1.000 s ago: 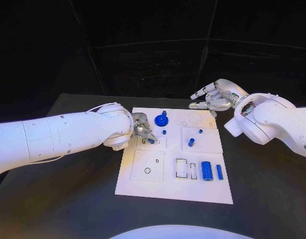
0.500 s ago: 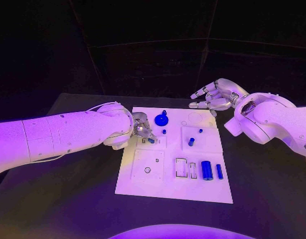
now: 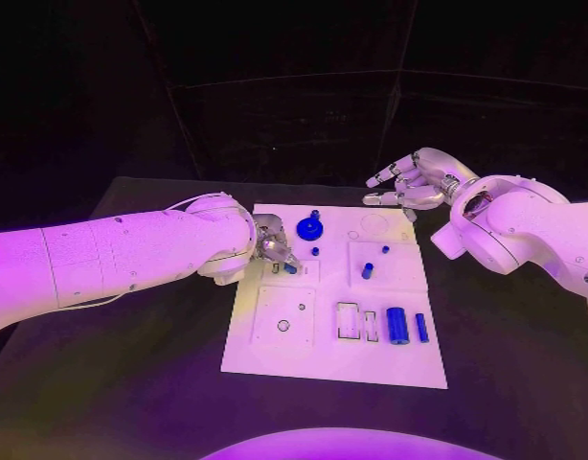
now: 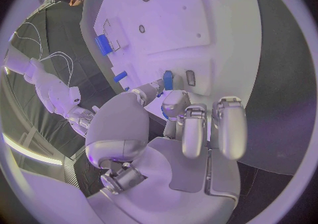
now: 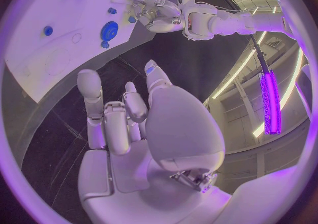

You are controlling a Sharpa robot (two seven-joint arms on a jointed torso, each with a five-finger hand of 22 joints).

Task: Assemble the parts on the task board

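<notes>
On the near half of the task board [image 3: 283, 359] the large blue cylinder [image 3: 397, 327] and the thin blue bar [image 3: 421, 330] lie where they lay a second ago, well apart from both hands. The left hand [image 3: 272, 249] stays low over the board's left edge, fingertips pinching a small blue part [image 4: 167, 80] (a short peg) at a slot. Farther off, the right hand [image 3: 412, 187] still hovers beyond the board's far corner, fingers spread and holding nothing, with the round blue disc [image 3: 309, 229] between the hands, unmoved.

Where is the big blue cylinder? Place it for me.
In the head view, the big blue cylinder lies on the task board toward its near right corner, between a white rectangular slot and a thinner blue bar.
</notes>
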